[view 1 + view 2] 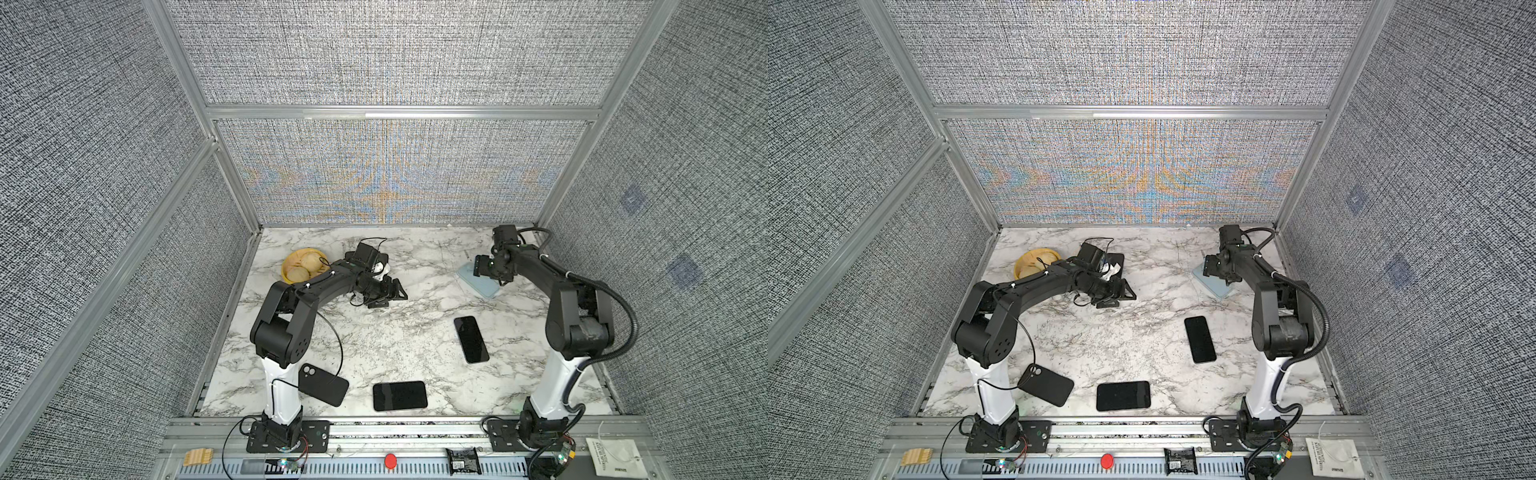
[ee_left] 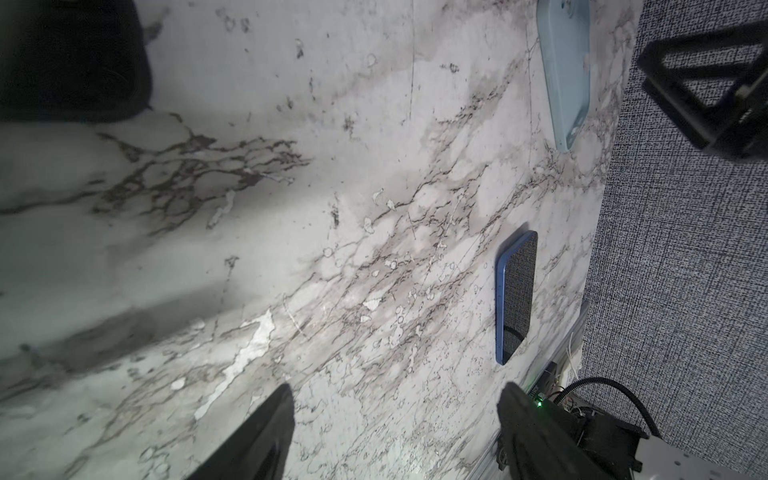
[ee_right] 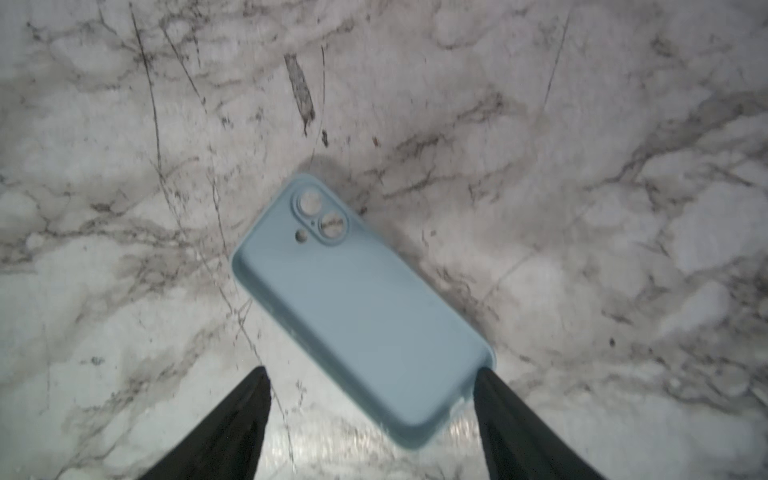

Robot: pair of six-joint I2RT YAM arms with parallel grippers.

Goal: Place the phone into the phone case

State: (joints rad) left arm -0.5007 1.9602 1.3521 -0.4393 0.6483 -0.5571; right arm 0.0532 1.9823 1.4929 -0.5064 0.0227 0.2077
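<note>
The right gripper (image 3: 372,370) hangs over the far right of the marble table (image 1: 374,332), its fingers spread either side of the plain end of the pale blue case (image 3: 361,307). One finger appears over a corner and the other stands clear, so nothing is pinched. The case lies open side up with its camera holes showing, and probably needs no turning over. The blue-edged phone (image 1: 471,339) lies screen-up nearer the front, well apart. The left gripper (image 2: 395,386) is spread and empty.

Top views overlook the table (image 1: 395,332); wrist views seemingly face it closely.
</note>
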